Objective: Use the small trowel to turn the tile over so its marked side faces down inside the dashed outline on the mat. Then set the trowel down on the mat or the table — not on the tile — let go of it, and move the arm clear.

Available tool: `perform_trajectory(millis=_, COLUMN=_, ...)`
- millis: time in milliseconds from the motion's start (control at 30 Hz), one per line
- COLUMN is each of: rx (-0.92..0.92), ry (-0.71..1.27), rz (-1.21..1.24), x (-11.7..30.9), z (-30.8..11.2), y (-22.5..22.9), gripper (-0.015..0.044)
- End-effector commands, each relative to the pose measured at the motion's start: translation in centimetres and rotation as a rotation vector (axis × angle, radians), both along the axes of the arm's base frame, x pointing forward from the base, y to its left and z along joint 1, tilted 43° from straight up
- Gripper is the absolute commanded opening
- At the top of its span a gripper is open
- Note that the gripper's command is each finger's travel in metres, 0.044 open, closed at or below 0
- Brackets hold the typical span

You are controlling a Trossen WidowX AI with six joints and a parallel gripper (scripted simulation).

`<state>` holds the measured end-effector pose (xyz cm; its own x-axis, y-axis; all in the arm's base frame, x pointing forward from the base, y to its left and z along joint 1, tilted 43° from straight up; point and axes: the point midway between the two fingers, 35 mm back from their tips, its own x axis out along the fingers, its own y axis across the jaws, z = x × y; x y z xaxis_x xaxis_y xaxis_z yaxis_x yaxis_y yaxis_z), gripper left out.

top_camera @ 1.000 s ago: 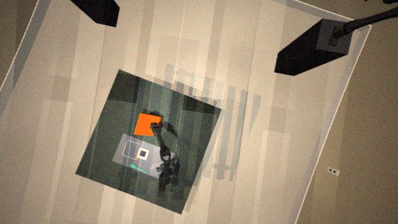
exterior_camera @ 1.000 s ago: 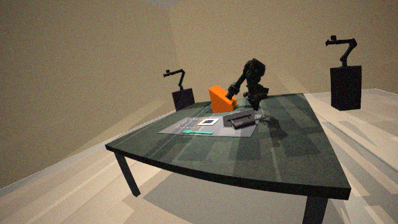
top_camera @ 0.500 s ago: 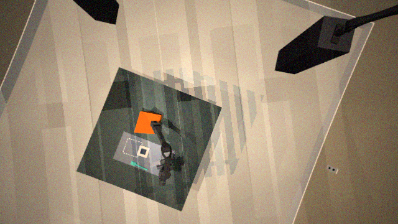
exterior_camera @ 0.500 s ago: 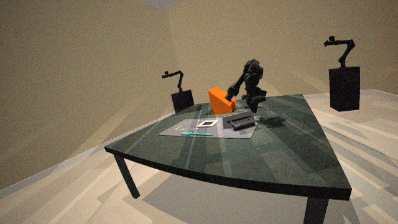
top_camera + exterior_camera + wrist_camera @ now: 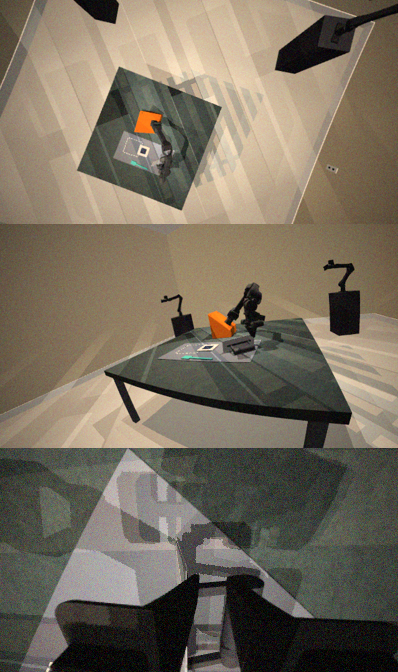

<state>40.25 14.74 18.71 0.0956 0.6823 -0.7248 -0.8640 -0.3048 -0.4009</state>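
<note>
The tile (image 5: 143,150) (image 5: 208,348) lies flat on the grey mat (image 5: 119,152) (image 5: 171,356) (image 5: 100,573), dark square up within its cream border. It overlaps the right side of the dashed outline (image 5: 128,137) (image 5: 186,353). The teal trowel (image 5: 138,165) (image 5: 199,358) lies on the mat near its front edge, untouched. My gripper (image 5: 253,334) (image 5: 212,580) points down above the mat's right end, away from tile and trowel. Its fingers are slightly apart, with nothing held. In the top view the arm hides the fingers.
A grey fixture (image 5: 237,344) with an upright panel and a bar stands on the mat's right part, close to the gripper; parts of it show below and between the fingers in the wrist view. An orange wedge-shaped block (image 5: 144,121) (image 5: 219,330) stands behind the mat, beside the arm's base.
</note>
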Motion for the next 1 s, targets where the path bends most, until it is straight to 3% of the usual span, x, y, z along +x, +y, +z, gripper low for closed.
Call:
perform_trajectory(millis=0, rx=-0.003, ry=-0.001, rz=0.001, x=-0.7, z=-0.3, y=-0.3, gripper=0.0100)
perform_trajectory(millis=967, rx=-0.004, ry=0.001, rz=0.001, x=-3.7, z=-1.8, y=-1.4, gripper=0.0100)
